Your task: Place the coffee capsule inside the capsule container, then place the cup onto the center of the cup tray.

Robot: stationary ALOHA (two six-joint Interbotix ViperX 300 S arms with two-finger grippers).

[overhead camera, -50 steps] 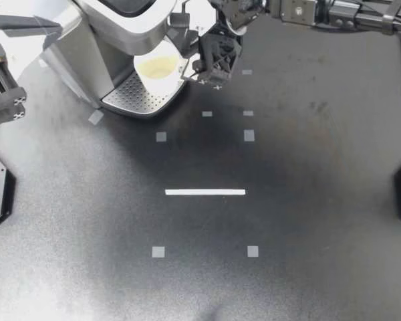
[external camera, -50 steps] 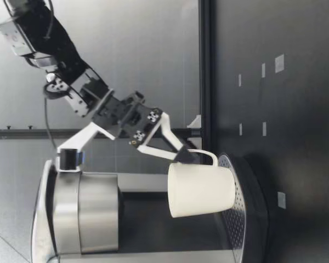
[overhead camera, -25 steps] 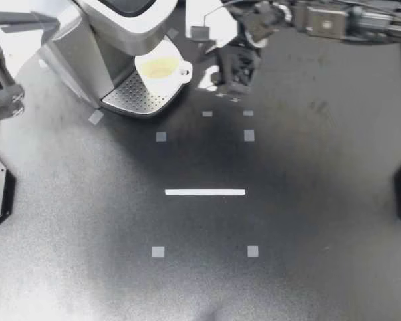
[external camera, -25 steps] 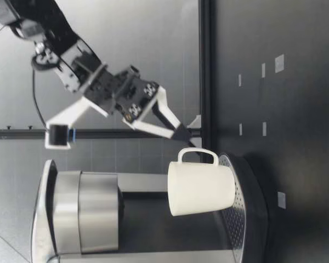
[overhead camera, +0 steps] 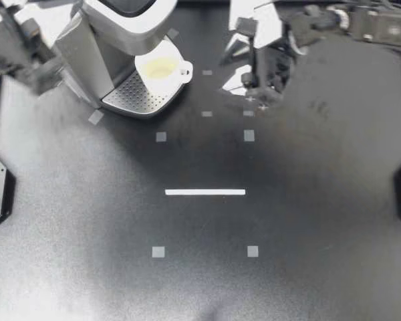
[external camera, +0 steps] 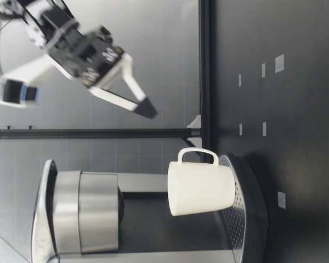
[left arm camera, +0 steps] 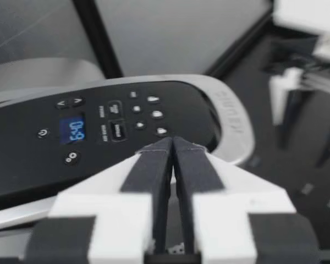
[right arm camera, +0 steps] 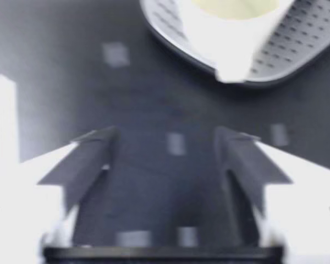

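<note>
The dark tabletop (overhead camera: 287, 221) is bare but for tape marks; the coffee machine (overhead camera: 120, 27) stands at its 11 o'clock corner. A second ago my right pincer (overhead camera: 232, 67) was at the cup's handle. It has since let go and drawn off toward 3 o'clock, rising well clear of the cup in the low view, and its fingers (right arm camera: 82, 159) are spread wide with nothing between them.

The cup (overhead camera: 162, 69) has not stirred in the last half second. It stands alone on the tray (overhead camera: 130, 97) under the spout, so I judge the placing done (whether it is dead centre I cannot tell; from above it looks nearer the tray's 1 o'clock part). It is upright, long axis vertical, mouth up, handle toward 3 o'clock.

My left pincer (overhead camera: 33, 63), blurred from above, has swung from 9 o'clock up beside the machine. The wrist view shows it pressed closed and empty over the control panel (left arm camera: 99, 126). No capsule shows.
</note>
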